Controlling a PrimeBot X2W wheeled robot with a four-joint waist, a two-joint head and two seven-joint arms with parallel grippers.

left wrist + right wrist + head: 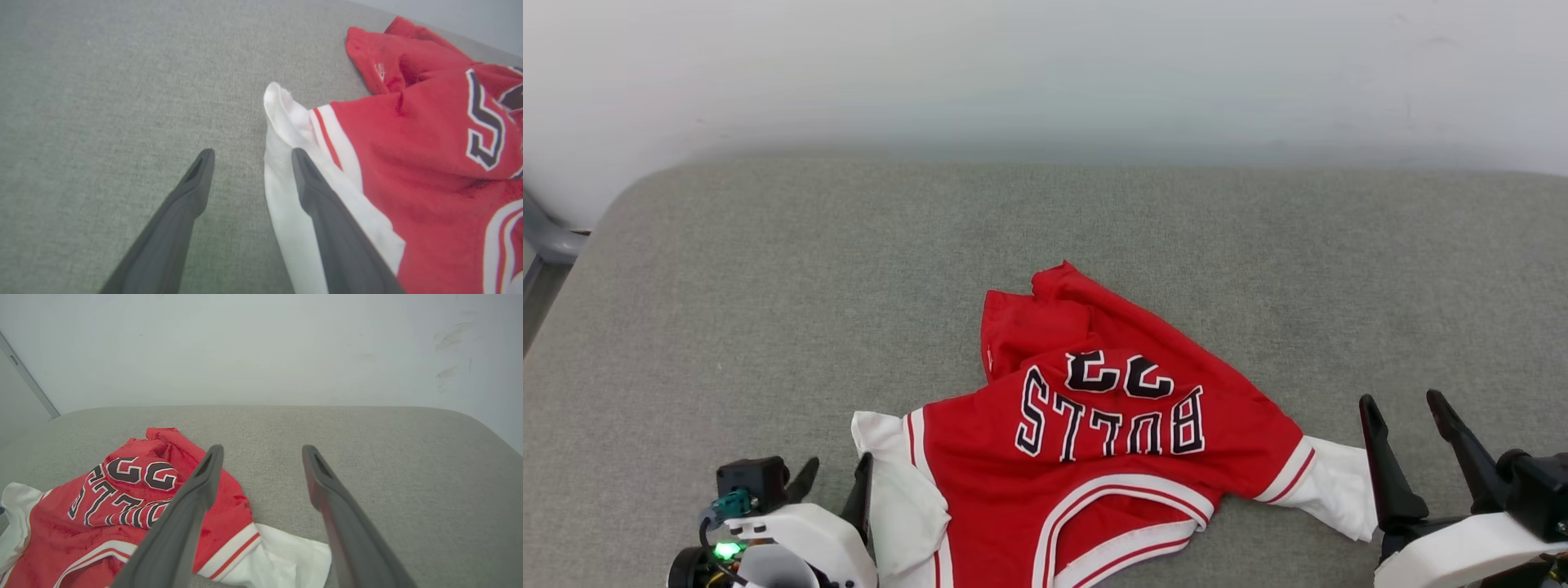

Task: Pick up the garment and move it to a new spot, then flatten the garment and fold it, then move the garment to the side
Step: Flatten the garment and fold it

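Left gripper has its jaws spread wide with nothing in them. In the left wrist view one finger hangs over the bunched-up white left sleeve and the other is out over bare grey fabric. Right gripper has wide-open, empty jaws too, parked just beside the end of the right sleeve, which lies out flat-ish. The garment itself sits on the near middle of the desk, collar toward the robot, lettering upside down from the head cam. Its bottom half is rumpled up in a heap on the far side. So I'd say the moving part looks done and we're at the flattening step, nowhere near folding yet. Next move probably needs each side to pinch a sleeve or shoulder and pull outward. Then somebody has to drag that scrunched bottom part away so the body lies flat.
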